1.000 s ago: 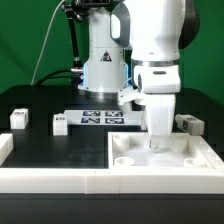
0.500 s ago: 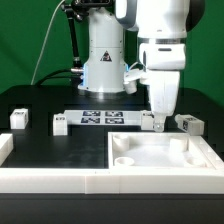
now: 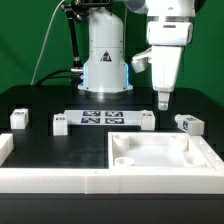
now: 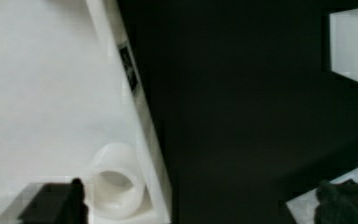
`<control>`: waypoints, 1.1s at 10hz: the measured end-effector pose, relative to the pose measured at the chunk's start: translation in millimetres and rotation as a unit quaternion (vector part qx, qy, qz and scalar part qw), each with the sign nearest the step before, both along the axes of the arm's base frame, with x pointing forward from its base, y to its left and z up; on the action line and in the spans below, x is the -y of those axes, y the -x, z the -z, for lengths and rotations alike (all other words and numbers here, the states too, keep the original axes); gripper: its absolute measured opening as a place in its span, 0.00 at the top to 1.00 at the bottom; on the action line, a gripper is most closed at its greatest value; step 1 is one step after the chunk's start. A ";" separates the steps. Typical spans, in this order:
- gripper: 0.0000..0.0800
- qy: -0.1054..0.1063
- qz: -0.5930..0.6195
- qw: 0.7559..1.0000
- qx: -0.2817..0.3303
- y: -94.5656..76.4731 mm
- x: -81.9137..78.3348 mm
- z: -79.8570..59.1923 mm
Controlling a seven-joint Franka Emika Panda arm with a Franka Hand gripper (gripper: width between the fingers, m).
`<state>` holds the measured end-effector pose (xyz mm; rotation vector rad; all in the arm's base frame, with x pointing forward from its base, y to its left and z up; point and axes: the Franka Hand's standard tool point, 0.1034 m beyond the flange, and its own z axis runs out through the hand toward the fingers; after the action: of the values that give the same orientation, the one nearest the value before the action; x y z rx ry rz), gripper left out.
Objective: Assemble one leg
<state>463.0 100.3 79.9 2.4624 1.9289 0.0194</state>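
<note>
Progress looks close to nil, as we read it: every leg we can count lies loose on the bench, and none stands in the tray. The tray fills the bench's front corner at the exterior view's right, and each socket we can make out in it looks empty. Four legs lie in a row across the middle of the bench, roughly parallel to its front edge. One leg is near the edge at the exterior view's left. Another leg lies just beside the marker board at that end. A third leg sits just beside the board's other end, close to the tray's back edge. The fourth leg lies further toward the edge at the exterior view's right. The arm hangs with its jaws raised clear of the bench, seemingly above the gap between the third and fourth legs and touching neither. In the wrist view the two fingers stand well apart with part of the tray and dark bench between them, so we take the jaws to be wide and holding nothing. That view also shows the tray's rim with one socket, and a white block cut off by the frame, possibly a leg, though we cannot say which. By our reckoning the whole job is left: come down on a leg, close on it, carry it to a socket and seat it there.
</note>
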 end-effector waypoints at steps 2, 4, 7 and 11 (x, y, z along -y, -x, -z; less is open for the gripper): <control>0.19 -0.003 0.099 0.995 -0.001 0.5 -1.0 0.3; 0.19 -0.008 0.215 0.976 -0.006 9.7 -5.3 4.6; 0.19 -0.010 0.368 0.930 -0.013 23.2 -30.2 9.8; 0.19 -0.020 0.510 0.859 -0.027 37.1 -65.3 16.0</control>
<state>425.9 165.7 63.8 3.1609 0.4096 -0.0224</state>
